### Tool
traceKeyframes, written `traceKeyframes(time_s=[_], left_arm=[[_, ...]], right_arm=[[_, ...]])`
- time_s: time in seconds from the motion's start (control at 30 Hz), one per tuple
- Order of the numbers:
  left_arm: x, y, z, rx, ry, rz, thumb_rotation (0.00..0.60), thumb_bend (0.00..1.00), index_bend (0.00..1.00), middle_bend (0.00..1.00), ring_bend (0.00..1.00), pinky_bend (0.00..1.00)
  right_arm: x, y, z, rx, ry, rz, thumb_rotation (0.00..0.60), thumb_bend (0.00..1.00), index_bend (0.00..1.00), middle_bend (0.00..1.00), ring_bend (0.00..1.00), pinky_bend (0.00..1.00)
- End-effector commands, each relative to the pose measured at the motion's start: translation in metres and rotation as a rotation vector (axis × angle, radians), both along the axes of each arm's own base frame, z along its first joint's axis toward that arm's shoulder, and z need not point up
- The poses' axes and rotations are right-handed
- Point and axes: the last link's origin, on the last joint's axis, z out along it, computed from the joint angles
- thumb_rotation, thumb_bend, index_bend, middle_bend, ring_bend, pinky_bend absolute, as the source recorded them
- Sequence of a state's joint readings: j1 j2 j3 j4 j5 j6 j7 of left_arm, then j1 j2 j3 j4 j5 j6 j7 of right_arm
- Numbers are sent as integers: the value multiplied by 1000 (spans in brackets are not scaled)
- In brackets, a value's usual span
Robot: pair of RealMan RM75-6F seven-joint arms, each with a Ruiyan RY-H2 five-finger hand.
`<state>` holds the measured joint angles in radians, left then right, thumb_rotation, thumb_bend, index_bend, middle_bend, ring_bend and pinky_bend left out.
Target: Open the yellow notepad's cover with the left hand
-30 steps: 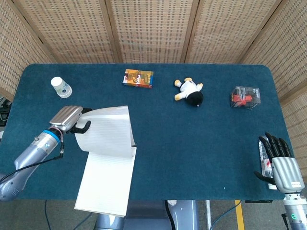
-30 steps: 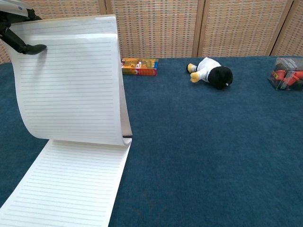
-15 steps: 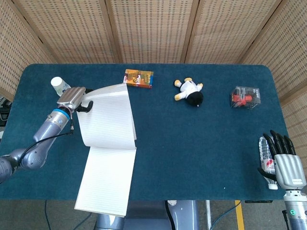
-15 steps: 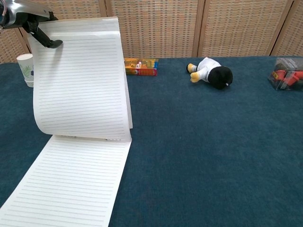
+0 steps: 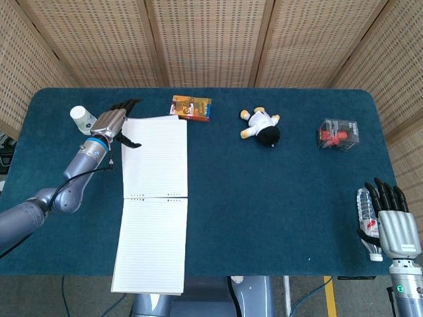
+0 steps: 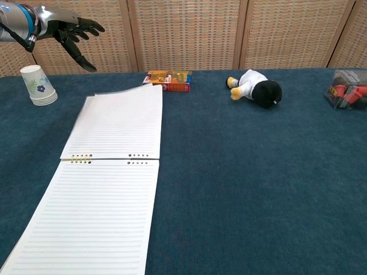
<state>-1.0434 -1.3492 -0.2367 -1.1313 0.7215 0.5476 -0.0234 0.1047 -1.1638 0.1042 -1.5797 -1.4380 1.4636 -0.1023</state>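
Since a second ago, we are letting the notepad's cover (image 5: 155, 156) fall flat past the binding, beside the paper cup (image 5: 84, 119). Our left hand (image 5: 115, 121) is hovering spread, holding nothing, while our right hand (image 5: 390, 221) is idling, fingers apart.

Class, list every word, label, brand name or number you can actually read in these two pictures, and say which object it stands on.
None can be read.
Orange box: printed pictures and lettering, too small and blurred.
Paper cup: a blue flower with green leaves, no words visible.
Clear case holding something red: dark label, unreadable.
Bottle beside the right hand: red and white label, unreadable.
Notepad: ruled lines only.
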Motion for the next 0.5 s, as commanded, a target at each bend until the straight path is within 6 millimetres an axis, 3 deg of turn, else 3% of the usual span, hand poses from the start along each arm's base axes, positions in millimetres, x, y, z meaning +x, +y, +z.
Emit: traceKeyframes(time_s=[0.03,0.27,0.37,0.5], left_arm=[[-4,1,5,69,-53,-33,600,29,0,0,0,0],[-21,-16,29,130,-68,-93,600,26,0,0,0,0],[-34,-37,43,151,-45,-117,600,19,0,0,0,0],[-58,-85,63,185,13,-120,600,13,0,0,0,0]], right_arm=[[0,0,-1,3,1,1,600,0,0,0,0,0],[1,0,-2,8,-8,2,600,0,0,0,0,0],[0,1,-1,8,-12,2,600,0,0,0,0,0],[-1,1,1,5,-23,4,600,0,0,0,0,0]])
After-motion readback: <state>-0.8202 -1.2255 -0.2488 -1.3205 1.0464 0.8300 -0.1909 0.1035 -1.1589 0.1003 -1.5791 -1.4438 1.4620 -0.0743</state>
